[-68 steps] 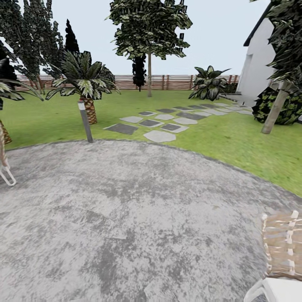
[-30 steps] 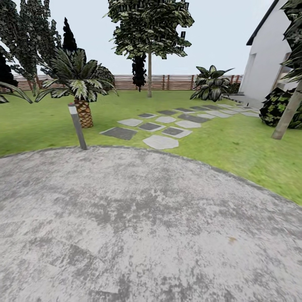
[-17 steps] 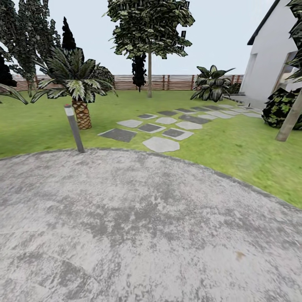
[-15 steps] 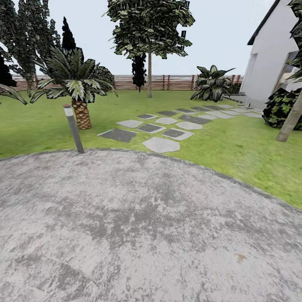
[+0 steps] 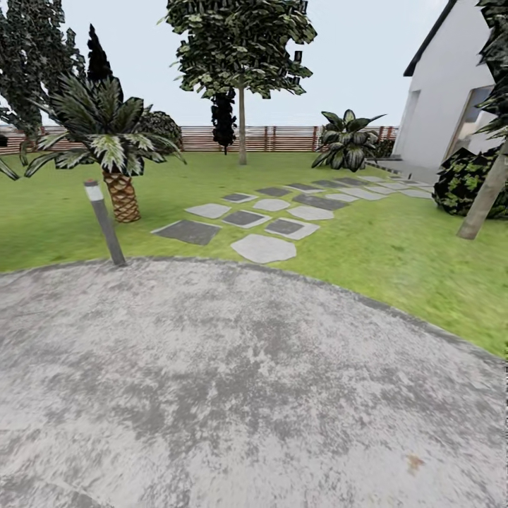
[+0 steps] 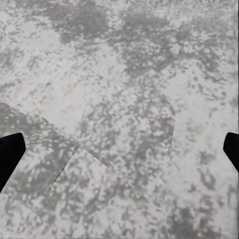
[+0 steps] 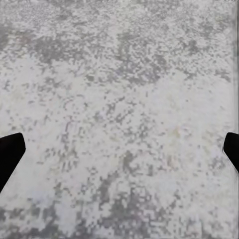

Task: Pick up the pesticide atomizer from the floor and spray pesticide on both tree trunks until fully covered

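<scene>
You're rolling over the grey paving (image 5: 233,395), hunting for the sprayer, which is nowhere on this ground. Both jaws hang spread and empty over the stone. A tall tree (image 5: 241,134) stands past the lawn (image 5: 395,254); sweep the grass next.

Head cam fwd over grey paving (image 5: 233,395) toward lawn (image 5: 395,247); both wrist cams straight down, close on same paving.

This is a home garden: a round grey stone patio (image 5: 247,381) opens onto a green lawn (image 5: 395,254) crossed by stepping slabs (image 5: 262,248), with a short palm (image 5: 113,152), a tall bare-trunked tree (image 5: 242,106), a brown slat fence (image 5: 275,138) and a white house wall (image 5: 451,99).
</scene>
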### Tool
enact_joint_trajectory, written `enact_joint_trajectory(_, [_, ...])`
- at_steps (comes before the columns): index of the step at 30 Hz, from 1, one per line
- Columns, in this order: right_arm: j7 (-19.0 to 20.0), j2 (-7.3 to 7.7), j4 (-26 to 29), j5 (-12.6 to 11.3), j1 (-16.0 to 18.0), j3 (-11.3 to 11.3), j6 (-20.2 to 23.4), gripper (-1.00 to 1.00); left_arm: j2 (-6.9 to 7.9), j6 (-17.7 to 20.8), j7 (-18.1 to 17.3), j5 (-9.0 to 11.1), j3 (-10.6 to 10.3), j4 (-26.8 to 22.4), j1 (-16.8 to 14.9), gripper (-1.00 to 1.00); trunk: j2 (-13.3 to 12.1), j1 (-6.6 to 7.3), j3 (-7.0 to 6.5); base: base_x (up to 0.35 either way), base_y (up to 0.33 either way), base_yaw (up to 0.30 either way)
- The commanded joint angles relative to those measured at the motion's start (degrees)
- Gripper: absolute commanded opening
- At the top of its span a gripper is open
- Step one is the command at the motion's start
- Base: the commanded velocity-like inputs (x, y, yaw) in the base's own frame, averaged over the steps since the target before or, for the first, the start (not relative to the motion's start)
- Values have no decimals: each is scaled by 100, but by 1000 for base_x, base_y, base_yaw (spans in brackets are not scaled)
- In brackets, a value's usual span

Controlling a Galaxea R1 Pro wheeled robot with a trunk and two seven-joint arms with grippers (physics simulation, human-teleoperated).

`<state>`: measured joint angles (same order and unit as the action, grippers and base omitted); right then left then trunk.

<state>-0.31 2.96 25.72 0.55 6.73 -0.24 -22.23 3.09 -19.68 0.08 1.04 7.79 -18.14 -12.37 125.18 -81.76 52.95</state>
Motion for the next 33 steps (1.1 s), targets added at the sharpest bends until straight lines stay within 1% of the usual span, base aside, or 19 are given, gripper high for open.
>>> enact_joint_trajectory(1, [-3, 0, -6, 6, 4, -2, -18, 100, 0, -18, 1, 10, 3, 3, -2, 100, 2, -2, 5, 340, 0, -238])
enact_joint_trajectory(7, [-3, -2, -6, 6, 4, -2, -18, 100, -1, -18, 1, 10, 3, 3, -2, 100, 2, -2, 5, 340, 0, -93])
enact_joint_trajectory(33, [-4, -4, -6, 6, 4, -2, -18, 100, -1, -18, 1, 10, 3, 3, -2, 100, 2, -2, 5, 340, 0, -1])
